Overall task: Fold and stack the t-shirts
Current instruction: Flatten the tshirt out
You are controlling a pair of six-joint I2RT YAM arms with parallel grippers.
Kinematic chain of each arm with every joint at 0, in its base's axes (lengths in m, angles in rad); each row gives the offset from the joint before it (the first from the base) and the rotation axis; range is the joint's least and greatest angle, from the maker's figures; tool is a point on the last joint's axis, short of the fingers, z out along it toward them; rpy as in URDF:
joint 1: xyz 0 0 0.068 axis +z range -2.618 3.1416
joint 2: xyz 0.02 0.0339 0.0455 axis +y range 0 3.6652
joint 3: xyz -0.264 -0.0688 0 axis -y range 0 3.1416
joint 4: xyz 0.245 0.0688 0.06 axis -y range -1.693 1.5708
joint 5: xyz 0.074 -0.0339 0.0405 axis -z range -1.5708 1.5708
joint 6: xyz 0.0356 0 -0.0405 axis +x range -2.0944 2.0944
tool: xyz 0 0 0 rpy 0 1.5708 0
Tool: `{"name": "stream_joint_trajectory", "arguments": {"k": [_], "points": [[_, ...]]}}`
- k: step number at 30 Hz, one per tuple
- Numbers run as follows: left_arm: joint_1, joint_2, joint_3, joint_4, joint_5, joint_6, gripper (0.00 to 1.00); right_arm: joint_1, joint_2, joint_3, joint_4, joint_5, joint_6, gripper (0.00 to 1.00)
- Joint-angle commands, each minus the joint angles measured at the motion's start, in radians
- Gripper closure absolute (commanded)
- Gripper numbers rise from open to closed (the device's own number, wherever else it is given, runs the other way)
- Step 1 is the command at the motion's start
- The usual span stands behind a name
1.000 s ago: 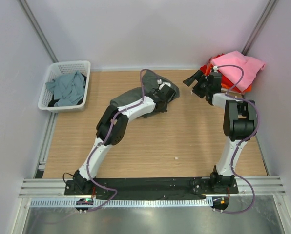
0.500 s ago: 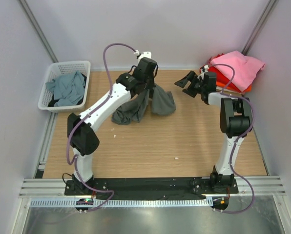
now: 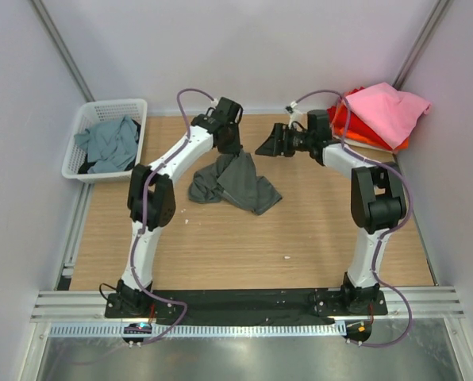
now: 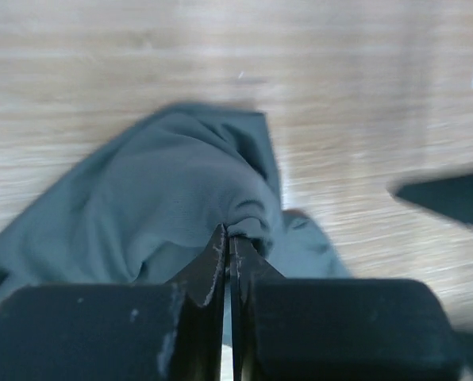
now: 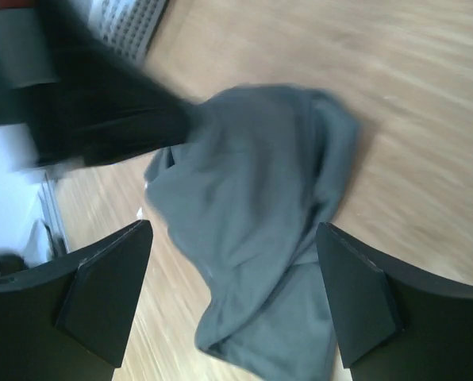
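A dark charcoal-grey t-shirt (image 3: 238, 182) hangs crumpled from my left gripper (image 3: 230, 148), its lower part spread on the wooden table. In the left wrist view the left gripper (image 4: 229, 233) is shut on a bunched fold of that t-shirt (image 4: 157, 198). My right gripper (image 3: 268, 147) stands open just right of the held fold, pointing at it. In the right wrist view the right gripper (image 5: 232, 278) has the grey cloth (image 5: 252, 214) beyond its spread fingers, nothing between them. A pink t-shirt (image 3: 389, 109) lies on red and orange t-shirts (image 3: 354, 127) at the back right.
A white lattice basket (image 3: 78, 167) at the back left holds a teal-grey t-shirt (image 3: 109, 143). Walls close in the table on the left, back and right. A small white speck (image 3: 286, 257) lies on the wood in front.
My left arm swung up and back, lifting the charcoal t-shirt off the table. My right gripper moved left from the pink stack toward the held fold.
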Motion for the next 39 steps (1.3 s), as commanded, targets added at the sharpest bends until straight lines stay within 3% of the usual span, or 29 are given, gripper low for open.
{"name": "stream_joint_trajectory", "arguments": {"k": [1,2,6,8,10,16,20,26,33,39], "points": [[0.028,0.081,0.009,-0.022,0.168,-0.008,1.00,0.148,-0.133,0.120,-0.340,0.027,-0.395,0.10],[0.033,0.087,0.000,-0.019,0.171,-0.005,1.00,0.175,-0.128,0.136,-0.415,0.089,-0.445,0.09],[0.070,0.049,-0.168,0.120,0.233,-0.027,1.00,0.196,-0.105,0.159,-0.400,0.116,-0.417,0.07],[0.087,0.006,-0.320,0.287,0.287,-0.057,0.99,0.219,-0.088,0.188,-0.428,0.122,-0.408,0.07],[0.107,-0.004,-0.421,0.412,0.350,-0.071,0.98,0.264,-0.076,0.231,-0.466,0.240,-0.417,0.07],[0.140,0.062,-0.416,0.455,0.487,-0.100,0.98,0.475,-0.024,0.298,-0.599,0.670,-0.431,0.11],[0.159,0.084,-0.446,0.520,0.584,-0.140,0.99,0.557,-0.016,0.306,-0.615,0.808,-0.408,0.18],[0.182,0.084,-0.478,0.555,0.622,-0.165,1.00,0.620,0.045,0.364,-0.629,1.031,-0.340,0.31],[0.205,0.070,-0.525,0.610,0.663,-0.195,1.00,0.626,0.111,0.412,-0.664,1.168,-0.302,0.38],[0.212,0.079,-0.544,0.658,0.708,-0.226,1.00,0.626,0.093,0.331,-0.594,1.208,-0.260,0.45]]}}
